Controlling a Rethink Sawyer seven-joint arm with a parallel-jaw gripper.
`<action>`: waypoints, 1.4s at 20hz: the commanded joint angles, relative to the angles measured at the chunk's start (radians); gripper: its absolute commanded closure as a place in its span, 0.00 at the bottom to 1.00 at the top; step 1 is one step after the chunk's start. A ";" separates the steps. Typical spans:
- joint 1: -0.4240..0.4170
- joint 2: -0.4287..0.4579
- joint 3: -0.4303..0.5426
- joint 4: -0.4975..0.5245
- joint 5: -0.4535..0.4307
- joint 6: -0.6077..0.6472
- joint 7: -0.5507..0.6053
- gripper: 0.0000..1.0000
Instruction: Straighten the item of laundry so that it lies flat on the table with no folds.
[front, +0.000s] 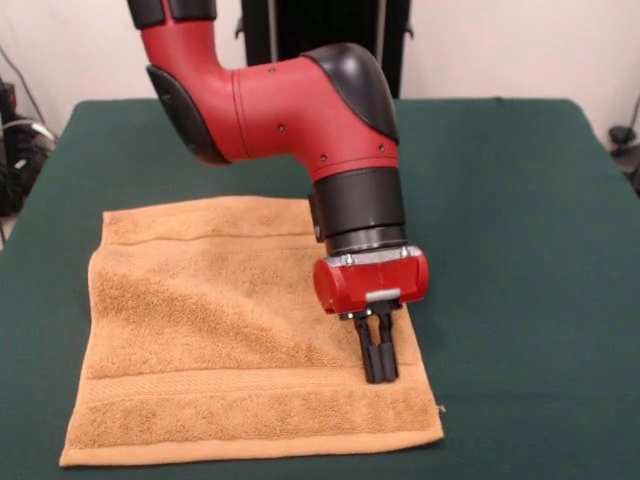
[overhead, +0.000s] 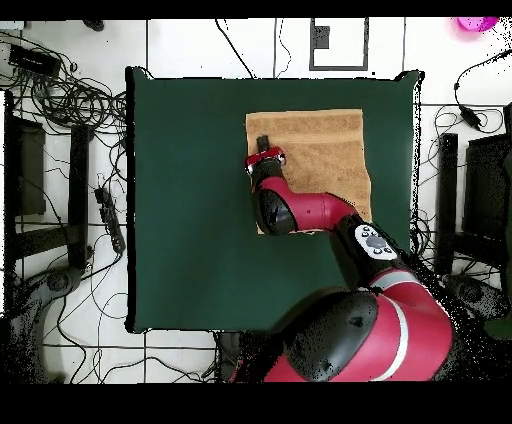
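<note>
The golden-orange towel lies spread on the dark green table, near its front left part in the front view. It looks mostly flat, with a soft diagonal ripple across its middle and a woven band near the near hem. My gripper points down at a slant, its black fingers together, with the tips touching the towel near its right edge, just above the band. In the overhead view the arm covers part of the towel, and the gripper sits at the towel's left edge on the table.
The towel's near hem lies close to the table's front edge in the front view. Cables and black racks surround the table on the floor. A pink object lies beyond the table's far corner.
</note>
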 joint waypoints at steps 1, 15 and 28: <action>0.057 0.140 -0.093 -0.125 -0.022 0.135 0.071 1.00; 0.075 0.031 -0.129 -0.040 0.008 0.190 0.114 1.00; 0.083 -0.282 -0.103 0.225 0.074 0.347 0.187 1.00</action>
